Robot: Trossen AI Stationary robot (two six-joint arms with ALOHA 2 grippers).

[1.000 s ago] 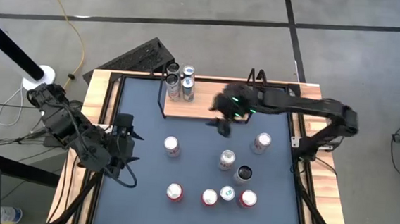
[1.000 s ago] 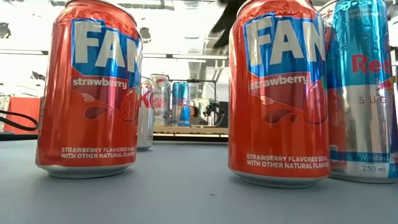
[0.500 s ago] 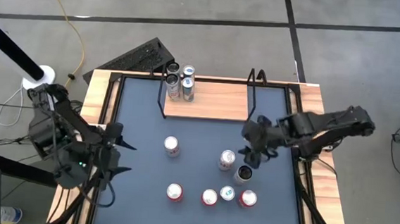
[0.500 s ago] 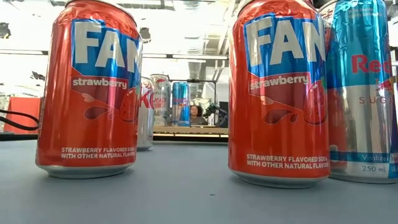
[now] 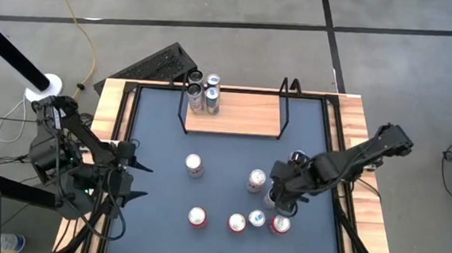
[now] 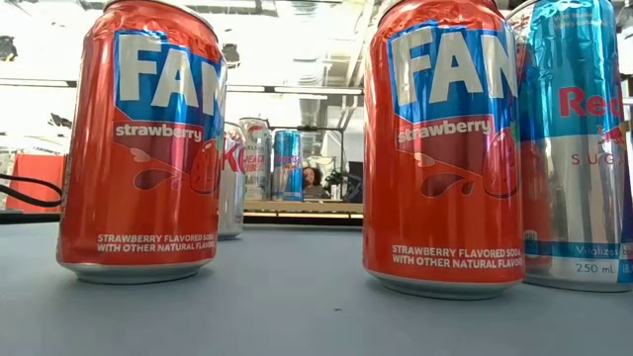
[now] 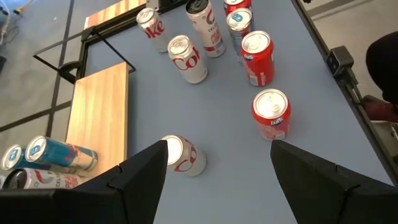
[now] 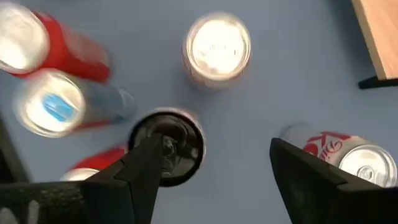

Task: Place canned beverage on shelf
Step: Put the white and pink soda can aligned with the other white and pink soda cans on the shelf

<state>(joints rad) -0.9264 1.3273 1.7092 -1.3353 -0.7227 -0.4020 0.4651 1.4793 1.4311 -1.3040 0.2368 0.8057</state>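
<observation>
Two orange-red strawberry soda cans [image 6: 140,143] with blue-and-white lettering fill the low view, a blue-and-silver can [image 6: 579,143] at right. In the high view's upper middle, the shelf [image 5: 239,114] is light wood with black rods on a dark blue-grey table [image 5: 161,146].

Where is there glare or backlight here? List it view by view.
Right wrist view: the silver can top beyond the open right gripper flares white. Low view: bright ceiling lights backlight the strawberry soda cans, streaking their sides. Left wrist view: the red can lid shines mildly. High view: even light, no strong glare.
</observation>
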